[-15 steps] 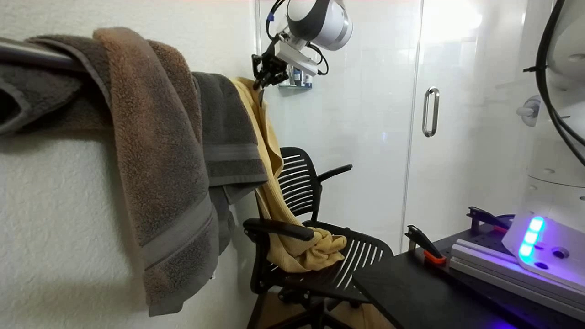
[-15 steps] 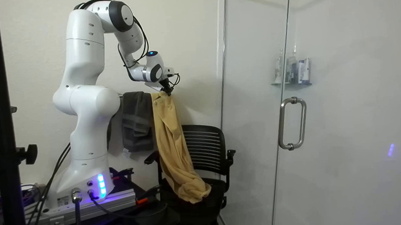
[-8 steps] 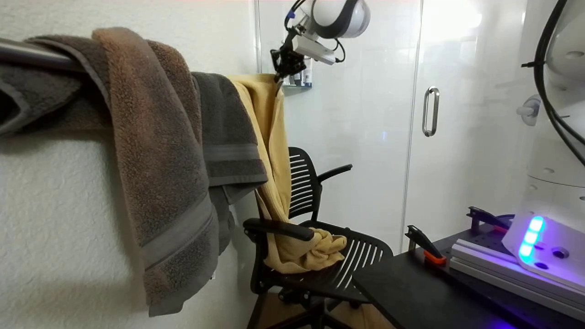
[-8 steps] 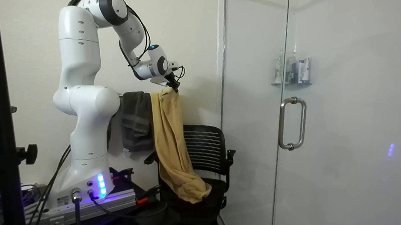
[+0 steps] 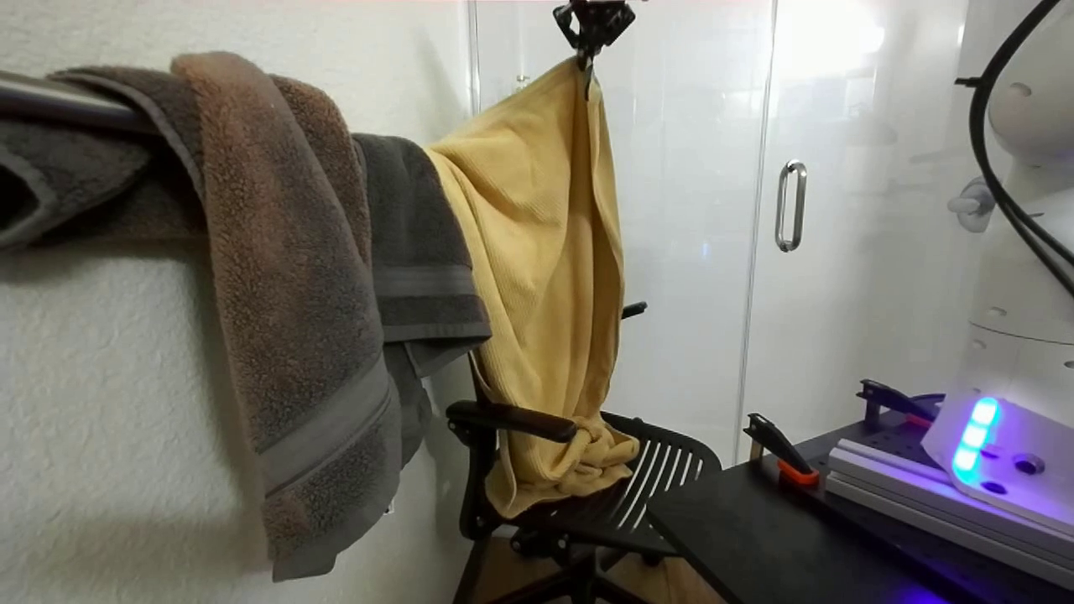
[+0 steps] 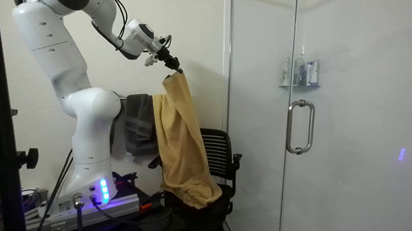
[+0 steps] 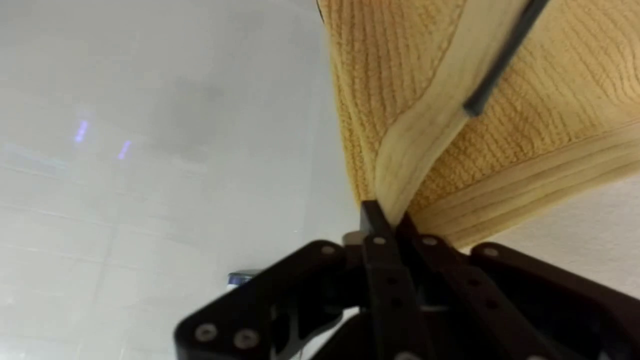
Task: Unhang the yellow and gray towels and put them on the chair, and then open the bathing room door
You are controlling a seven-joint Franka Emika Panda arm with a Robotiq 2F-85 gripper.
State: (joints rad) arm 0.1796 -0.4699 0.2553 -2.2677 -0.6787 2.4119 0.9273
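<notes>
Gripper (image 7: pixel 391 222): closed, pinching yellow towel (image 5: pixel 537 252) by upper edge. Hoists it clearly higher than half-second ago, tenting cloth above rail (image 5: pixel 33 94); suggests unhanging under way, probably incomplete. Below gripper in both exterior views: cloth's main body, with other top side seemingly over rail, lower end bunched on seat of chair (image 6: pixel 220 152).

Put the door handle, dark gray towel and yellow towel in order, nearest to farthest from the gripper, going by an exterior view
1. Yellow towel, pinched in the jaws.
2. Dark gray towel, hanging beside it, toward picture left.
3. Door handle, well off at picture right.
</notes>
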